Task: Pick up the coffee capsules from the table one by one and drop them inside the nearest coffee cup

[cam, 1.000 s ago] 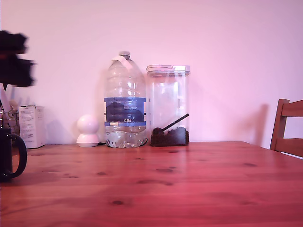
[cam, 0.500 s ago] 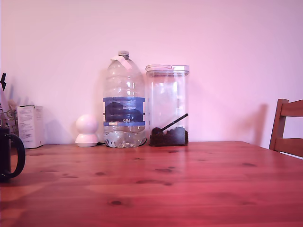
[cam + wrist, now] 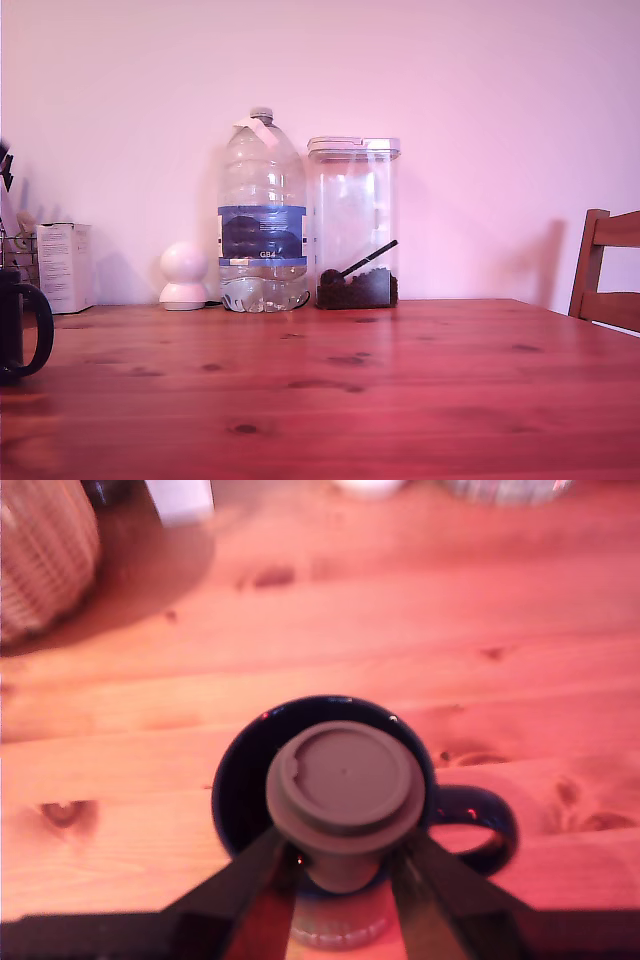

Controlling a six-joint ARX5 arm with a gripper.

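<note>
In the wrist view my gripper point(image 3: 343, 868) is shut on a coffee capsule point(image 3: 343, 780), whose wide flat rim faces the camera. Both dark fingers point(image 3: 250, 880) clamp its tapered body from either side. The capsule hangs directly over the mouth of the black coffee cup point(image 3: 237, 780), which stands on the reddish pine table point(image 3: 400, 630) with its loop handle point(image 3: 483, 827) pointing sideways. The exterior view shows only the cup's handle side point(image 3: 25, 328) at its far left edge; the gripper is outside that view. I see no other capsules on the table.
A wicker basket point(image 3: 45, 550) and a white box point(image 3: 180, 495) stand beyond the cup. In the exterior view a big water bottle point(image 3: 262, 215), a clear canister point(image 3: 353, 220) with beans and scoop, and a white round object point(image 3: 185, 275) line the back; a chair point(image 3: 605, 270) is at right.
A second ago the arm showed as a dark blur at the exterior view's upper left; it has since moved out of that view. Nothing else on the table has shifted.
</note>
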